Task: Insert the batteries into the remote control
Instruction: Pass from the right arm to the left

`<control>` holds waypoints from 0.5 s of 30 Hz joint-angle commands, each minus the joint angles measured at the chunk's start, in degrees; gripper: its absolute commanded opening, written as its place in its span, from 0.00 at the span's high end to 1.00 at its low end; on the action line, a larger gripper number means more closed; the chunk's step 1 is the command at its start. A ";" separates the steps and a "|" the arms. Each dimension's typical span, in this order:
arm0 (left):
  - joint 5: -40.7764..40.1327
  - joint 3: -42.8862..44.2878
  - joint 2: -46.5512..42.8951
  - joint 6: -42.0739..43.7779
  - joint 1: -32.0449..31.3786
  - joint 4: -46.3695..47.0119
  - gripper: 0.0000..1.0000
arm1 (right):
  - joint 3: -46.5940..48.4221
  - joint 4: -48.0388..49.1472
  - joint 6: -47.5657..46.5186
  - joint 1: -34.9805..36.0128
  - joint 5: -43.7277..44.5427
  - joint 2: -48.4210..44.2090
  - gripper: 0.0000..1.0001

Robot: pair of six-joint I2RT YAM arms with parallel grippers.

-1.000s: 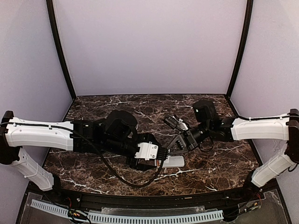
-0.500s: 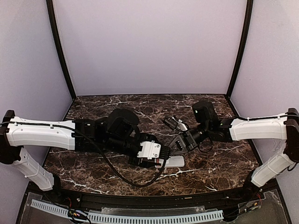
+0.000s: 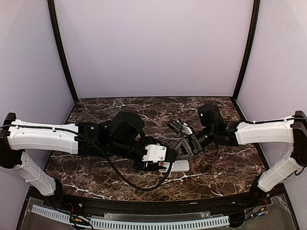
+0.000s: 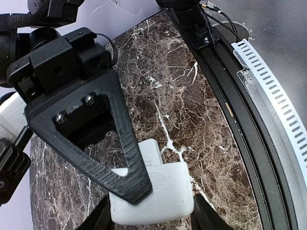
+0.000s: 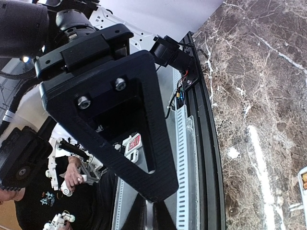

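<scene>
The remote control [image 3: 180,166] lies white back up on the marble, near the front middle. In the left wrist view a separate white piece, held above the table, sits between my left gripper's [image 4: 151,216] two fingers, which press against its two long sides. The left gripper [image 3: 168,162] reaches it from the left. My right gripper [image 3: 181,147] is slightly open and empty, and its black triangular finger [image 4: 115,143] crosses over the held piece's end; I cannot tell whether it touches. Its own tips [image 5: 154,211] are slightly apart. A small orange-red speck [image 3: 163,169], possibly a battery, shows at the remote's left end.
A few small dark and silver pieces [image 3: 178,126] behind the right gripper belong to it. The black front rail [image 4: 240,110] and a white slotted cable tray [image 4: 273,96] run along the table's near edge, close to the remote. Purple walls enclose the back and sides.
My left gripper's jaws have narrowed around the white piece. The right gripper has opened slightly.
</scene>
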 commanded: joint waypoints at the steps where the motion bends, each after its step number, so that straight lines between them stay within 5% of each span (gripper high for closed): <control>1: -0.21 -0.99 -0.59 -3.62 0.08 1.79 0.68 | -1.24 0.59 0.11 -1.79 0.88 0.35 0.72; 6: 0.92 -4.74 -1.12 -8.68 1.91 4.86 0.73 | -3.22 -1.27 -0.07 -6.09 3.58 -2.80 0.48; 15: 2.92 -13.11 0.79 -16.70 6.28 13.22 0.74 | -7.64 -3.55 -0.25 -11.07 7.63 -5.59 0.52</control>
